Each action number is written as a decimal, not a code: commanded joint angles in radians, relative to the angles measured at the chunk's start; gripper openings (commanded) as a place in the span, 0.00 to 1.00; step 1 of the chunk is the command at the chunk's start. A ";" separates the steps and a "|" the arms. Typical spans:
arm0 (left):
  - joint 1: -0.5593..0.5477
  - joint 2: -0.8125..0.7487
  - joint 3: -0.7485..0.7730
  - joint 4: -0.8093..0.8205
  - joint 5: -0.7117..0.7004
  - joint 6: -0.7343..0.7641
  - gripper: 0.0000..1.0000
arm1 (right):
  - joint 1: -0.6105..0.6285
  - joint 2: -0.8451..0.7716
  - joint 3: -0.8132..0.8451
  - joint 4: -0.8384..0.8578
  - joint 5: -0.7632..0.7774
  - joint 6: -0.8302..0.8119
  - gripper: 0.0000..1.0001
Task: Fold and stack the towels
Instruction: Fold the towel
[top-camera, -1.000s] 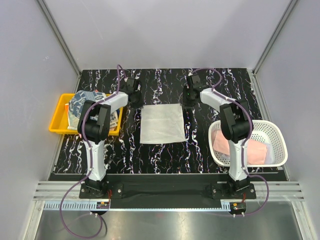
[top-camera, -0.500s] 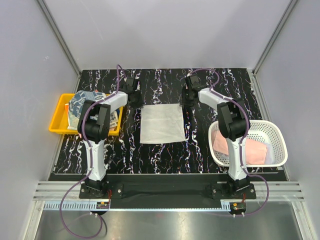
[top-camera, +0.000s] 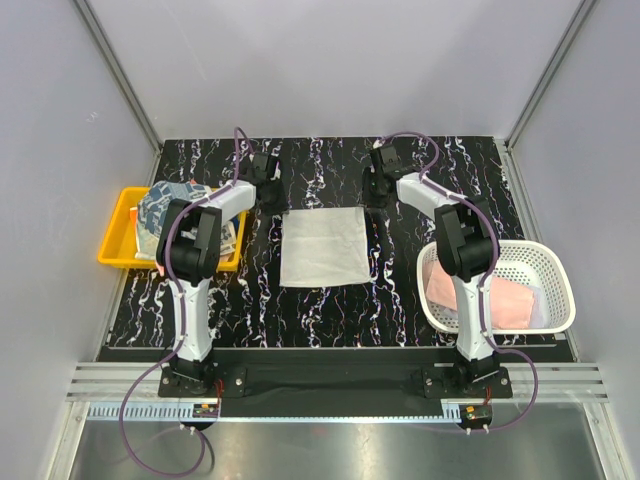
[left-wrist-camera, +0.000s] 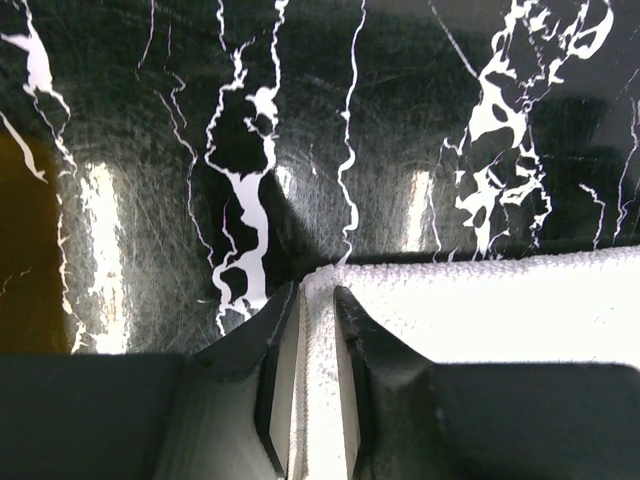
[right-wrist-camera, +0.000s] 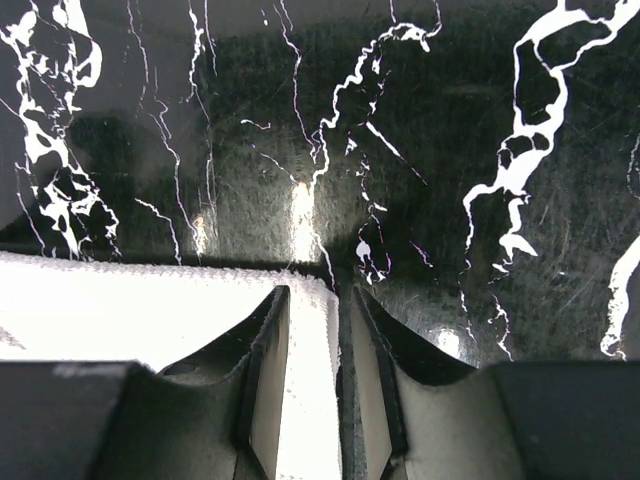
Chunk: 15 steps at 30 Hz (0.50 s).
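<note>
Top external view is showing the whitish towel (top-camera: 321, 247) lying flat & square in the middle of the surface (top-camera: 330, 165), btwn the two arms. It's looking thin, light and limp w/ a fine terry nap, so it's prob. going to sag and drag rather than hold shape. The corners are seeming the best place to take hold, both far ones together so it's lifting evenly. The left claw (left-wrist-camera: 312, 295) is sitting astride the far-left corner, jaws only narrowly apart, cloth lying in the gap but not looking pinched. The right claw (right-wrist-camera: 318, 295) is doing likewise at the far-right corner, part-open, nothing clamped. The surface is looking hard, glossy black w/ white veining, so cloth is likely sliding easily. Patterned towels (top-camera: 165, 205) are piling in the yellow tray (top-camera: 112, 250) at left; a pink towel (top-camera: 500, 300) is lying in the white mesh basket (top-camera: 560, 270) at right.
</note>
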 joint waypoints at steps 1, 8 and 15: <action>0.008 0.014 0.052 0.009 0.003 0.008 0.26 | -0.001 0.026 0.031 0.025 0.002 -0.013 0.38; 0.007 0.036 0.063 -0.011 -0.006 -0.004 0.29 | 0.000 0.049 0.043 0.017 -0.013 -0.012 0.36; 0.008 0.045 0.069 -0.014 -0.032 -0.007 0.31 | -0.001 0.064 0.059 0.006 -0.006 -0.021 0.27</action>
